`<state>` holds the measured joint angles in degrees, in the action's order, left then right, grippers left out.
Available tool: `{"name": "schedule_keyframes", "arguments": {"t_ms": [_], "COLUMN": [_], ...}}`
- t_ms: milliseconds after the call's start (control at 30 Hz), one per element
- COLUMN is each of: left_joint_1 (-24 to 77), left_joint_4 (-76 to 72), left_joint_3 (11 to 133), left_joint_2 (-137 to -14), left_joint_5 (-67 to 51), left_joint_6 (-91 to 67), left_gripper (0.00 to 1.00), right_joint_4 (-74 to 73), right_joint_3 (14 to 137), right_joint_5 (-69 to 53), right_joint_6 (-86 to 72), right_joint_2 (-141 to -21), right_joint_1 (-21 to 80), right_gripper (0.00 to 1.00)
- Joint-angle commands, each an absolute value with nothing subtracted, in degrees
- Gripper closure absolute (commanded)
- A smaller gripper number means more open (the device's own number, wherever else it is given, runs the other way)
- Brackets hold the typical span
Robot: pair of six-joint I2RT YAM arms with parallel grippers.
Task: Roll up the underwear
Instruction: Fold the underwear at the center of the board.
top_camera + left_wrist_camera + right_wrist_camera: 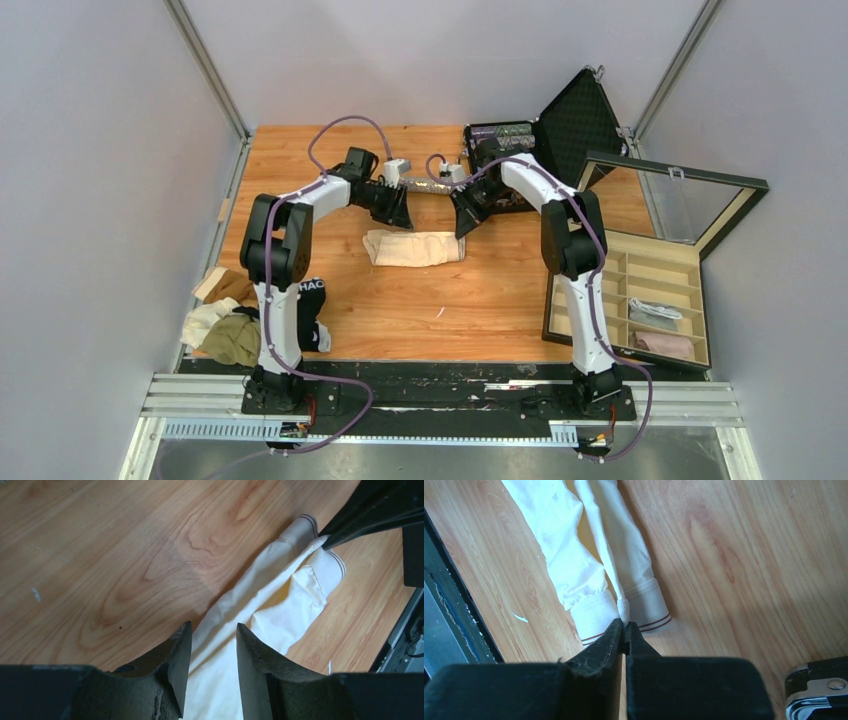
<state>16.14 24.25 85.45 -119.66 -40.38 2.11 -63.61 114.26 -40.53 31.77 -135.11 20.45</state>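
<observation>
**1.** The light-brown wooden desk (450, 310) carries all items. Positions below are given from the wooden compartmented box with the raised glass lid (640, 272), which stands at the desk's right-hand side.

**2.** The heap of olive, white and black cloth garments (232, 335) lies at the side of the desk opposite the box, by the left arm's base and well apart from the work area. It is judged to be stock awaiting its turn.

**3.** The cream-beige cloth underwear (413, 247) lies flat on the desk, well to the left of the box and about midway between box and heap.
- It is folded lengthways into a narrow strip, with two flaps meeting along the middle. The judged purpose is an even roll.
- The long axis runs across the desk, toward and away from the box.
- The waistband end (646, 607), marked with two thin dark stripes, points toward the box. The plain end points away from it.
- No coil is formed, so rolling is judged not yet begun.

**4.** The right gripper (625, 625) has its fingers closed, pinching a small ridge of cloth at the waistband end. The judged purpose is to anchor the strip and keep it straight.

**5.** The left gripper (212, 645) has its fingers parted over the part of the strip farther from the box. Cloth shows in the gap and nothing is clamped. Whether the tips touch the cloth cannot be told. It is judged to be placed to take that end and start the roll toward the box.
</observation>
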Motion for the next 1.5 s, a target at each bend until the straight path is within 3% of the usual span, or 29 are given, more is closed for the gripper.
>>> {"name": "schedule_keyframes", "arguments": {"t_ms": [0,700,800,1067,1233,1467], "left_joint_1": [16.9,17.9,17.9,15.7,12.6,12.3], "left_joint_4": [20.9,26.2,28.3,33.1,33.2,33.3], "left_joint_3": [88.7,89.6,90.3,95.0,94.7,80.3], "left_joint_2": [-122.5,-126.8,-126.5,-122.2,-114.5,-103.3], "left_joint_5": [-43.7,-43.5,-41.8,-37.4,-33.0,-34.0], "left_joint_6": [-2.9,5.9,7.9,11.5,13.0,1.8], "left_gripper": [0.54,0.6,0.61,0.56,0.52,0.54], "right_joint_4": [-62.4,-61.7,-61.6,-61.4,-60.8,-55.9], "right_joint_3": [115.2,124.2,123.7,123.4,118.3,114.9], "right_joint_5": [-41.1,-39.0,-37.5,-34.4,-39.4,-40.0], "right_joint_6": [31.5,31.3,32.1,32.5,35.6,40.5], "right_joint_2": [-132.1,-142.2,-142.4,-135.9,-127.4,-127.6], "right_joint_1": [20.8,20.9,20.7,20.0,19.3,20.0], "right_gripper": [1.0,0.98,0.94,0.54,0.46,0.39]}}
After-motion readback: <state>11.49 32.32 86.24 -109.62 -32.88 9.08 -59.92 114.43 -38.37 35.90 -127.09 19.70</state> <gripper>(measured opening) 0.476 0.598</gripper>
